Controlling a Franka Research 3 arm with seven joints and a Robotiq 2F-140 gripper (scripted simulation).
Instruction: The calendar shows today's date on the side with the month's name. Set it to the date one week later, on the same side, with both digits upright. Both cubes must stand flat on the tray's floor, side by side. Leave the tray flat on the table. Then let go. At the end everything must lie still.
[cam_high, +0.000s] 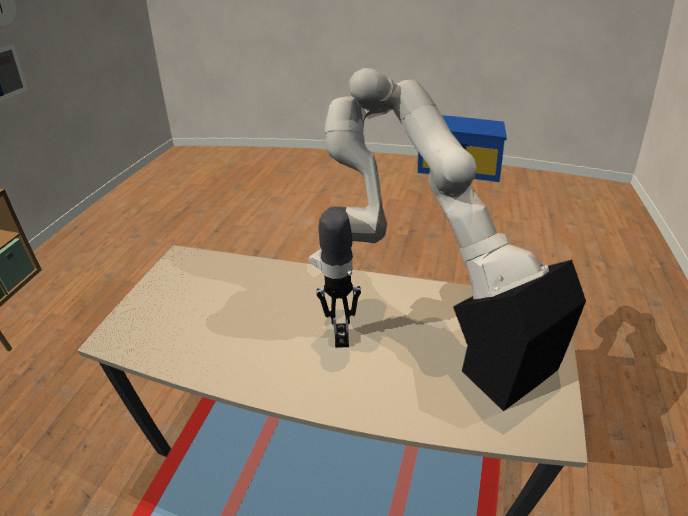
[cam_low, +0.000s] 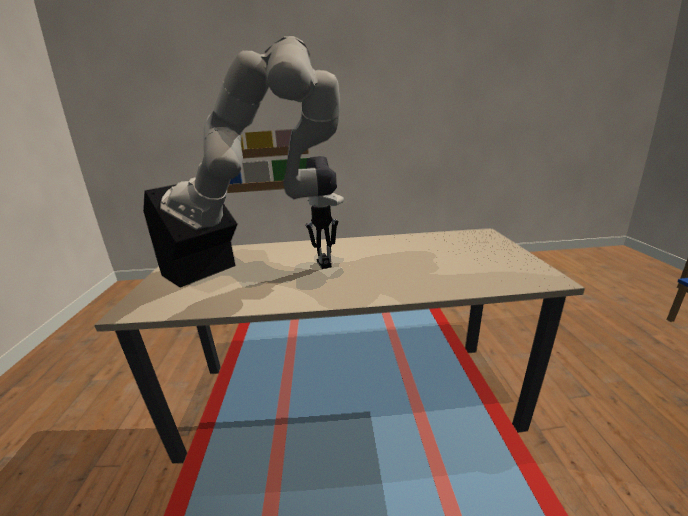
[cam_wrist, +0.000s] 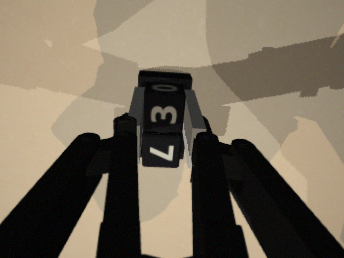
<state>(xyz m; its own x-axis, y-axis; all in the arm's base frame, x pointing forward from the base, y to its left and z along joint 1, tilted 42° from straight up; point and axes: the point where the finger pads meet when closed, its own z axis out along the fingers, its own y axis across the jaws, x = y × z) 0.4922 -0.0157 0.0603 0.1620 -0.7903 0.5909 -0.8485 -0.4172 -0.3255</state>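
The calendar (cam_high: 341, 344) is a small black block set near the middle of the table, also seen in the exterior view (cam_low: 323, 261). In the wrist view two black cubes stand in a row: the far cube (cam_wrist: 164, 114) shows a white 3 on top and a 0 on the face behind it, and the near cube (cam_wrist: 161, 152) shows a 7. The tray's black edge (cam_wrist: 165, 77) shows behind them. My gripper (cam_wrist: 163, 104) points straight down over them (cam_high: 340, 324), and its grey pads press both sides of the cube with the 3.
The robot's black base (cam_high: 519, 333) stands on the table's right end. A shelf (cam_high: 13, 255) stands at the left wall and a blue cabinet (cam_high: 477, 147) at the back wall.
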